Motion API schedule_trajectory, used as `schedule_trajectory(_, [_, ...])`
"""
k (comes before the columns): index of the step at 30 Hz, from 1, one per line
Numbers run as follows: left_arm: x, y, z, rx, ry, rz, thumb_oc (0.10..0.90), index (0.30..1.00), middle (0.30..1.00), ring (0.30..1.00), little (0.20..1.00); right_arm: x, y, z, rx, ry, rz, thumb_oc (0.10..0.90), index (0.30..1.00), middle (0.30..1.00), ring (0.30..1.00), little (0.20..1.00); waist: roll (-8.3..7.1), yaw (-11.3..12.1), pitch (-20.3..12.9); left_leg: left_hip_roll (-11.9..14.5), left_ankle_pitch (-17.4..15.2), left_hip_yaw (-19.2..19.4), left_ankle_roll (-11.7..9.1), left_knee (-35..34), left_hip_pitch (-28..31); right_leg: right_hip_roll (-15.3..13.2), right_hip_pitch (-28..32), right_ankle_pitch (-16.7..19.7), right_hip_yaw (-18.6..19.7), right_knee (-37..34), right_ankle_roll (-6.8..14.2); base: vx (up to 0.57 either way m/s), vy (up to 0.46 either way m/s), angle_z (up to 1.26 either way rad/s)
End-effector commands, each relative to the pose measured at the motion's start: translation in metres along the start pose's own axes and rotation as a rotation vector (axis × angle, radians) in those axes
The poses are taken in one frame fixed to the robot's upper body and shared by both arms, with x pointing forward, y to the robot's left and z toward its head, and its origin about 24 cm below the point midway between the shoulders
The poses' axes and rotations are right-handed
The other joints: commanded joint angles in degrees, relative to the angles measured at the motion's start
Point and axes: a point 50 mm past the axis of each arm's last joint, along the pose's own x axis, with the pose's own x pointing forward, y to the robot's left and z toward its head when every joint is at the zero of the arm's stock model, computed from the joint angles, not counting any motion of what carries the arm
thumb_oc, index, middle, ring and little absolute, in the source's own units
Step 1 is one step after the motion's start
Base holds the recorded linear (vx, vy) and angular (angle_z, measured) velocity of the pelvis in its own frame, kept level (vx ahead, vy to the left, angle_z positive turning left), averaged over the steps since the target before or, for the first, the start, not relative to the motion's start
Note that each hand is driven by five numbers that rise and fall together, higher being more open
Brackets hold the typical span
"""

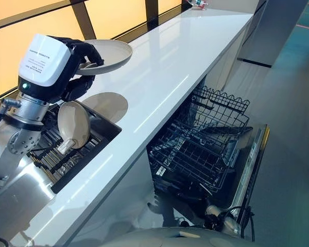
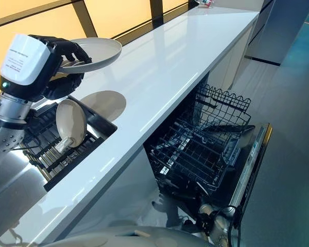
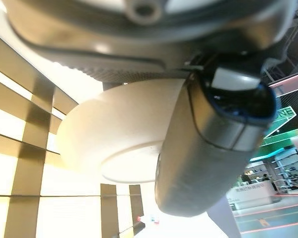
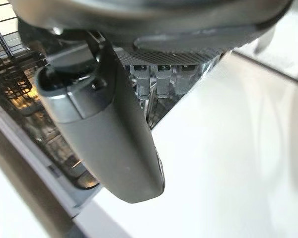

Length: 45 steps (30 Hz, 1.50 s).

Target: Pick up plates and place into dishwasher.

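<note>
My left hand (image 1: 81, 53) is curled on the rim of a cream plate (image 1: 110, 53), held roughly level in the air above the white counter (image 1: 170, 67). In the left wrist view the plate's underside (image 3: 119, 134) shows past the thumb (image 3: 213, 148), which presses on it. A second cream plate (image 1: 73, 123) stands on edge in the dark drying rack (image 1: 56, 154) set in the sink below my hand. The dishwasher stands open to the right, its empty wire rack (image 1: 195, 149) pulled out. My right hand (image 4: 109, 129) hangs with relaxed fingers beside that wire rack, holding nothing.
The dishwasher door (image 1: 250, 164) lies folded down over the grey floor on the right. Orange window panels with dark frames (image 1: 85, 20) run behind the counter. A small object (image 1: 198, 4) sits at the counter's far end, and a dark cabinet (image 1: 278, 31) stands beyond.
</note>
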Motion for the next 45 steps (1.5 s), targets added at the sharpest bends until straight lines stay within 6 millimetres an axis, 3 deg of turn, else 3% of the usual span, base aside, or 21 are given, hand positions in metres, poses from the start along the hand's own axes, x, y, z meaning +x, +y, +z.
schedule_trajectory(1, [0.024, 0.045, -0.017, 0.065, 0.033, 0.319, 0.1, 0.3, 0.3, 0.3, 0.2, 0.013, 0.047, 0.052, 0.052, -0.19, 0.333, 0.8, 0.9, 0.9, 0.9, 0.9, -0.58, -0.23, 0.95, -4.45, -7.73, 0.39, 2.45, 0.4, 1.59, 0.22, -2.85, -3.17, -1.94, 5.54, 5.3, -0.02, -0.018, -0.04])
schedule_trajectory(5, [0.015, 0.039, -0.014, 0.066, 0.027, 0.311, 0.1, 0.3, 0.3, 0.3, 0.2, 0.002, 0.052, 0.072, 0.101, -0.223, 0.469, 0.8, 0.9, 0.9, 0.9, 0.9, -1.67, 0.2, 0.79, -4.14, -7.67, 0.85, 2.24, 0.4, 1.44, 0.45, -2.27, -3.14, -2.51, 4.62, 5.05, -0.01, -0.033, -0.04])
schedule_trajectory(8, [0.007, 0.038, -0.013, 0.064, 0.022, 0.306, 0.1, 0.3, 0.3, 0.3, 0.2, -0.013, 0.042, 0.09, 0.115, -0.242, 0.557, 0.8, 0.9, 0.9, 0.9, 0.9, -2.66, 0.58, 0.71, -3.9, -7.44, 0.81, 2.01, 0.4, 1.22, 0.69, -1.91, -3.12, -2.91, 4.22, 4.81, -0.01, -0.042, -0.02])
schedule_trajectory(13, [-0.003, 0.037, -0.015, 0.062, 0.031, 0.3, 0.1, 0.3, 0.3, 0.3, 0.2, -0.034, 0.016, 0.109, -0.002, -0.257, 0.51, 0.8, 0.9, 0.9, 0.9, 0.9, -3.87, 0.58, 0.48, -3.6, -7.08, 0.86, 1.75, 0.4, 0.83, 1.04, -1.94, -3.15, -3.45, 4.1, 4.33, 0.0, -0.039, -0.01])
schedule_trajectory(18, [-0.014, 0.037, -0.021, 0.047, 0.063, 0.295, 0.1, 0.3, 0.3, 0.3, 0.2, -0.061, 0.002, 0.145, -0.103, -0.423, 0.505, 0.8, 0.9, 0.9, 0.9, 0.9, -4.7, 0.03, 0.22, -3.43, -6.71, 1.07, 1.57, 0.4, 0.44, 1.57, -1.92, -3.2, -3.66, 3.86, 3.67, 0.0, -0.027, -0.01])
schedule_trajectory(25, [-0.027, 0.022, -0.028, -0.012, 0.155, 0.289, 0.1, 0.3, 0.3, 0.3, 0.2, -0.096, -0.006, 0.213, -0.211, -0.916, 0.23, 0.8, 0.9, 0.9, 0.9, 0.9, -4.25, -1.24, -0.29, -3.14, -6.77, 1.26, 1.59, 0.4, 0.13, 2.5, -2.1, -3.46, -2.61, 3.58, 2.96, 0.0, 0.001, -0.01])
schedule_trajectory(28, [-0.028, 0.021, -0.029, -0.019, 0.181, 0.293, 0.1, 0.3, 0.3, 0.3, 0.2, -0.113, -0.005, 0.229, -0.288, -1.066, 0.109, 0.8, 0.9, 0.9, 0.9, 0.9, -3.87, -1.61, -0.53, -3.06, -6.84, 1.39, 1.62, 0.4, 0.04, 2.76, -2.17, -3.58, -2.14, 3.45, 2.82, 0.02, 0.008, -0.08])
schedule_trajectory(30, [-0.029, 0.019, -0.029, -0.037, 0.197, 0.299, 0.1, 0.3, 0.3, 0.3, 0.2, -0.129, -0.004, 0.242, -0.46, -1.195, -0.085, 0.8, 0.9, 0.9, 0.9, 0.9, -3.62, -1.78, -0.68, -3.03, -6.91, 1.23, 1.58, 0.4, 0.0, 3.06, -2.21, -3.74, -1.42, 3.41, 2.69, 0.02, 0.011, -0.1])
schedule_trajectory(33, [-0.02, 0.021, -0.025, -0.09, 0.208, 0.31, 0.1, 0.3, 0.3, 0.3, 0.2, -0.148, 0.017, 0.263, -0.829, -1.321, -0.325, 0.8, 0.9, 0.9, 0.9, 0.9, -3.07, -1.78, -0.75, -3.06, -6.91, 0.63, 1.62, 0.4, 0.03, 3.48, -2.1, -3.95, -0.41, 3.43, 2.42, 0.01, 0.004, -0.02])
schedule_trajectory(35, [-0.013, 0.023, -0.021, -0.147, 0.211, 0.319, 0.1, 0.3, 0.3, 0.3, 0.2, -0.153, 0.033, 0.275, -1.032, -1.353, -0.396, 0.8, 0.9, 0.9, 0.9, 0.9, -2.79, -1.54, -0.74, -2.99, -6.86, 0.38, 1.61, 0.4, 0.08, 3.65, -1.99, -4.14, -0.22, 3.64, 2.23, 0.0, 0.0, 0.0])
schedule_trajectory(41, [0.008, 0.012, -0.002, -0.422, 0.156, 0.303, 0.1, 0.3, 0.3, 0.3, 0.2, -0.137, 0.07, 0.301, -1.271, -1.345, -0.376, 0.8, 0.9, 0.9, 0.9, 0.9, -2.83, 0.69, -0.69, -2.82, -6.51, -0.82, 1.29, 0.4, 0.14, 3.8, -1.54, -4.93, -1.06, 4.57, 1.62, 0.0, -0.002, 0.02])
schedule_trajectory(43, [0.014, 0.008, 0.008, -0.506, 0.12, 0.276, 0.133, 0.328, 0.328, 0.328, 0.233, -0.133, 0.079, 0.307, -1.344, -1.341, -0.393, 0.8, 0.9, 0.9, 0.9, 0.9, -2.92, 1.47, -0.71, -2.77, -6.38, -1.16, 1.14, 0.4, 0.1, 3.75, -1.3, -5.09, -1.7, 4.63, 1.52, 0.0, -0.009, 0.13])
schedule_trajectory(44, [0.018, 0.007, 0.013, -0.56, 0.097, 0.259, 0.226, 0.408, 0.408, 0.408, 0.326, -0.131, 0.082, 0.311, -1.384, -1.337, -0.409, 0.8, 0.9, 0.9, 0.9, 0.9, -3.04, 1.94, -0.81, -2.76, -6.32, -1.4, 1.03, 0.4, 0.09, 3.78, -1.16, -5.12, -2.05, 4.59, 1.44, 0.01, -0.016, 0.17])
schedule_trajectory(45, [0.02, 0.007, 0.015, -0.587, 0.08, 0.245, 0.265, 0.441, 0.441, 0.441, 0.365, -0.129, 0.085, 0.315, -1.413, -1.335, -0.424, 0.8, 0.9, 0.9, 0.9, 0.9, -3.1, 2.24, -0.84, -2.74, -6.29, -1.62, 0.9, 0.4, 0.09, 3.79, -1.03, -5.12, -2.37, 4.47, 1.37, 0.01, -0.024, 0.2])
